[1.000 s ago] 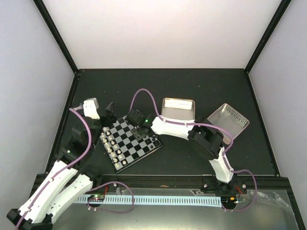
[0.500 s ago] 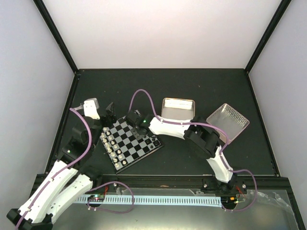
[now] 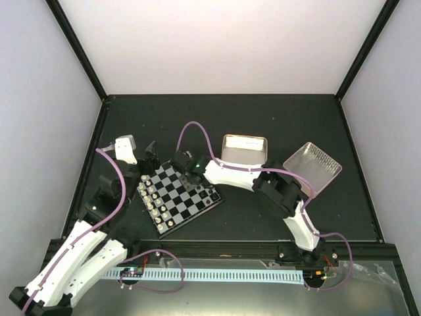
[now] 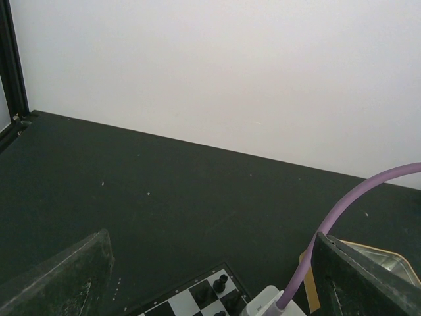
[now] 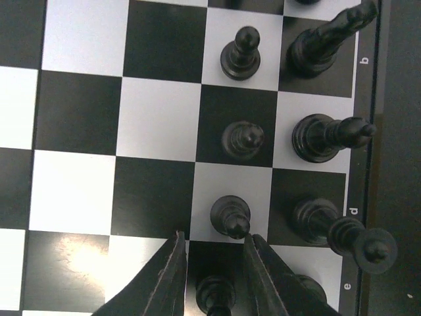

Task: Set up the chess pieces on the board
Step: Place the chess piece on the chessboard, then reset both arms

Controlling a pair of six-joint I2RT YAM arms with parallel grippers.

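Right gripper slightly parted round tiny black pawn on black-and-grey checkered board; lift straight up, clear neighbouring pawns. Left gripper spread wide.

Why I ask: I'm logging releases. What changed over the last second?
The right gripper shifted left along the board and its jaws parted, apparently letting go of the black pawn standing between its fingers. The left gripper, the tin and the other pieces stayed put.

The black pawn between the right tool's fingers is cut off below.
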